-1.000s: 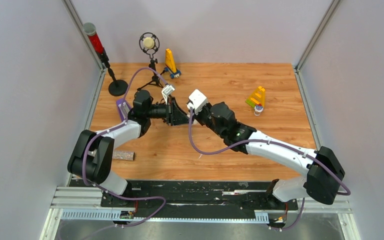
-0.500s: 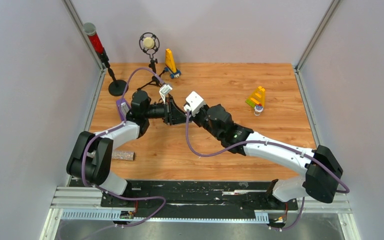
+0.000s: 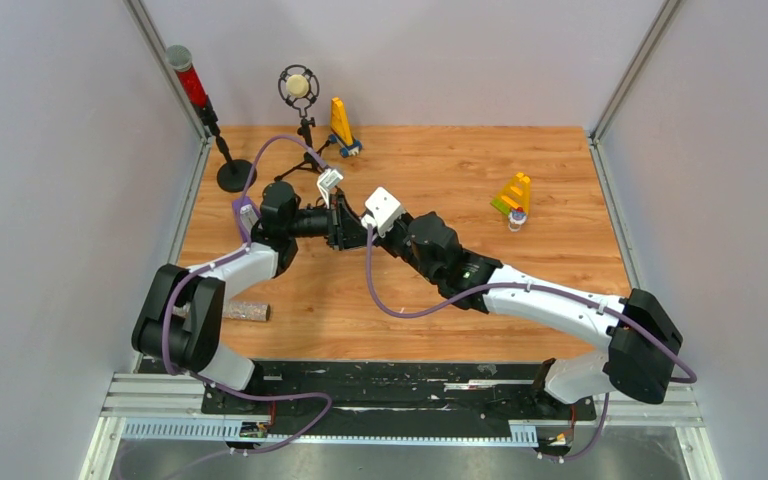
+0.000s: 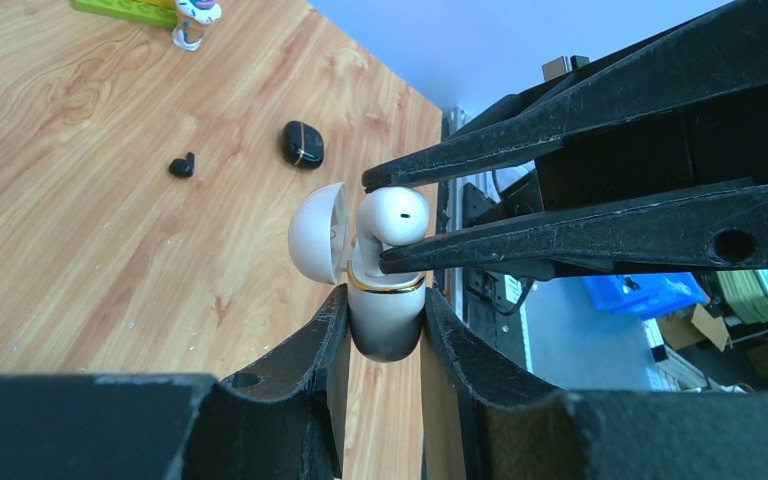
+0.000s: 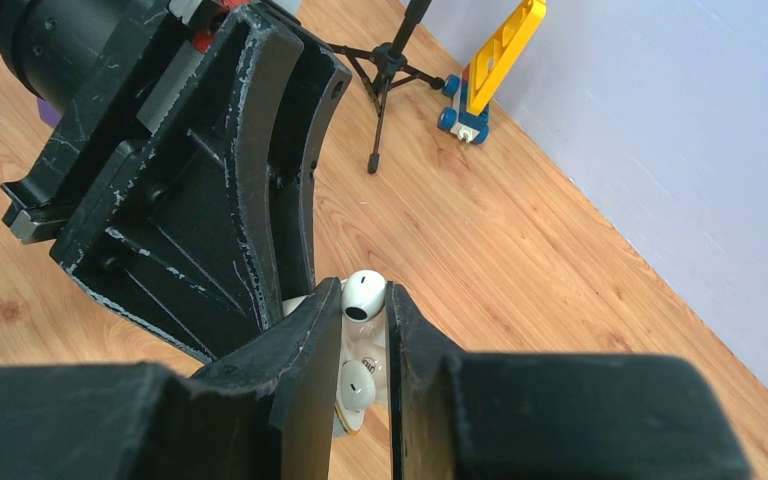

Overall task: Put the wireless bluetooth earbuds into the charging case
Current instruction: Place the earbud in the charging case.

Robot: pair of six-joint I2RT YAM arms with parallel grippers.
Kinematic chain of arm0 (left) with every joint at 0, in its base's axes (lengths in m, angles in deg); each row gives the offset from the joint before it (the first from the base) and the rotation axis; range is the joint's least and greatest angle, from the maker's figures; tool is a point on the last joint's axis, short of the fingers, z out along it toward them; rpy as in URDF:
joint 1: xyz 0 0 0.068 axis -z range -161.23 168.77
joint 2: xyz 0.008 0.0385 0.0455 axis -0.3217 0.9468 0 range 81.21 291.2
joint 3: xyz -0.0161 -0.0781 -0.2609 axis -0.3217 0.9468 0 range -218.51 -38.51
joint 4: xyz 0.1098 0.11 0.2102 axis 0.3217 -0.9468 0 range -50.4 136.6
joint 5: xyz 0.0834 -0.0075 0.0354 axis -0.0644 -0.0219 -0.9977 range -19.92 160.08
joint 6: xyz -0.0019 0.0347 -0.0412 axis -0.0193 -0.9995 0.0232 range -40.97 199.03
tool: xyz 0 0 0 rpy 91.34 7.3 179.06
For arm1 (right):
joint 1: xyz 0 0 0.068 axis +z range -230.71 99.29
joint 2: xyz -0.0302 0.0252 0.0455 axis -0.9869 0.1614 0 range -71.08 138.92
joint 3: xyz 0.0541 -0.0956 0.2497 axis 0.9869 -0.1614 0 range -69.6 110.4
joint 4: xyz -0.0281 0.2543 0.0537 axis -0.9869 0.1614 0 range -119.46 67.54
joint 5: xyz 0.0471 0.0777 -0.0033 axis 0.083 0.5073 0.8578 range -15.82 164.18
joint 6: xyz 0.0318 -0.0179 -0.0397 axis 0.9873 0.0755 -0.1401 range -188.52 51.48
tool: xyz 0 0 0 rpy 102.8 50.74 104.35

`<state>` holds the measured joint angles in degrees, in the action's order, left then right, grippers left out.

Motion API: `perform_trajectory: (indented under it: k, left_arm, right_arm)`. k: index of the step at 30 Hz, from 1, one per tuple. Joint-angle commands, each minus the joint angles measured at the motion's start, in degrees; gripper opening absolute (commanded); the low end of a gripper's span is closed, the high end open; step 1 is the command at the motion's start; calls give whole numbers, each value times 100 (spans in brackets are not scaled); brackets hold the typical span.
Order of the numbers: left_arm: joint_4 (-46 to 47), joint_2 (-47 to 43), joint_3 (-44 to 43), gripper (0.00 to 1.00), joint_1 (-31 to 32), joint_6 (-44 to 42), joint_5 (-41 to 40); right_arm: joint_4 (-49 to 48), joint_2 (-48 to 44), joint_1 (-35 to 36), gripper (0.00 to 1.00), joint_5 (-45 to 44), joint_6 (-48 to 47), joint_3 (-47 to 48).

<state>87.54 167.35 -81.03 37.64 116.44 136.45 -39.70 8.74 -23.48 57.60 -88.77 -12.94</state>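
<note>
Wood-grain counter [image 4: 80, 250] fills the left half of the left wrist view, and the work goes on above it, at the centre of the frame. The left end effector [image 4: 385, 300] is clenched on the body of the white charging case [image 4: 385, 325], whose lid [image 4: 315, 235] is swung open toward the left. Reaching in from the right edge, the right end effector [image 4: 380, 222] pinches a white earbud [image 4: 400, 210] by its head, with the stem pointing down into the mouth of the case. In the right wrist view, what looks like a second white earbud [image 5: 353, 385] sits in the case just below the held one. The step in hand appears to be seating this earbud in its free socket. Next, the right arm likely needs a short, straight push along the stem's line while the left holds the case steady, then a release and a clear withdrawal. A black earbud [image 4: 181, 165] and a black case [image 4: 303, 143] lie on the counter at upper left, apart from each other, probably waiting their turn.
</note>
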Motion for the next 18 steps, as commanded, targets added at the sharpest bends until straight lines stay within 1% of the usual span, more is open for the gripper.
perform_trajectory:
  k: [1,7,18]
  left_arm:
    - [260,-265,-2,11,-44,31,-31]
    - [305,-282,-10,11,-104,63,-31]
    - [349,-318,13,11,-167,54,-44]
  right_arm:
    - [-37,-42,78,9,-5,38,230]
    - [324,-196,78,9,158,272,318]
    - [811,-258,78,14,498,610,565]
